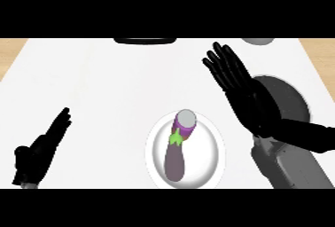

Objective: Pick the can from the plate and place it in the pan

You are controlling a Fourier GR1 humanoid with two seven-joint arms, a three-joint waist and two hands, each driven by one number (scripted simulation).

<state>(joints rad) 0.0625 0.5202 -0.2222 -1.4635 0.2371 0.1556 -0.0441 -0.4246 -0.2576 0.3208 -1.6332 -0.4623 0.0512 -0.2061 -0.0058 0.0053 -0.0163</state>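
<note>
one can (186, 119), one eggplant (174, 157), one plate (156, 146), one pan (291, 101), two hands (239, 88)

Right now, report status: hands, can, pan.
Both hands open: left hand resting low, right hand raised beside pan. Can on plate, untouched. Eggplant against it.

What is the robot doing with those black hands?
It is meant to move the can from the white plate into the dark pan on the right. The can, purple with a picture on it, lies on the plate untouched. The right hand is open with straight fingers above the counter, beside the pan. The left hand rests open at the lower left.
</note>
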